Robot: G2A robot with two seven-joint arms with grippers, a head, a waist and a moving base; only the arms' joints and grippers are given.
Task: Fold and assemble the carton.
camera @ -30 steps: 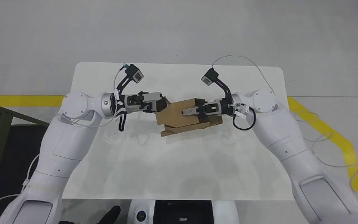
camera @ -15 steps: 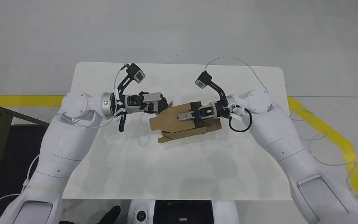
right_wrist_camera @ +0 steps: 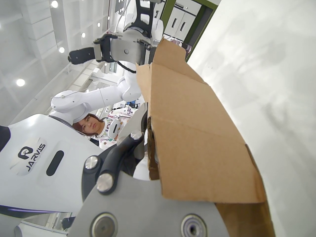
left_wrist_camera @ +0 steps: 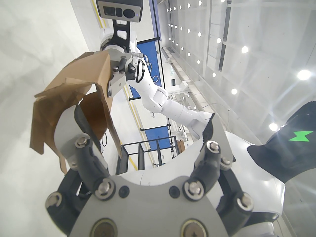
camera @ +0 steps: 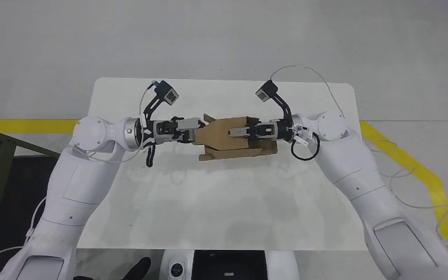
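Observation:
A brown cardboard carton (camera: 225, 136), partly unfolded, hangs above the middle of the white table (camera: 210, 210) between my two grippers. My right gripper (camera: 246, 131) is shut on one wall of the carton (right_wrist_camera: 192, 129), and one of its fingers (right_wrist_camera: 141, 122) presses the inner face. My left gripper (left_wrist_camera: 145, 117) is open at the carton's other, open end. One of its fingers (left_wrist_camera: 82, 122) sits inside the carton (left_wrist_camera: 61, 94) by a loose flap, and the other finger (left_wrist_camera: 212, 130) stands free in the air.
Yellow floor tape (camera: 35, 126) runs past both sides of the table. The table edges lie well away from the carton on every side.
The right gripper swung the carton from a tilt to nearly level and drew it a little farther from the robot. The left gripper stayed at the carton's end.

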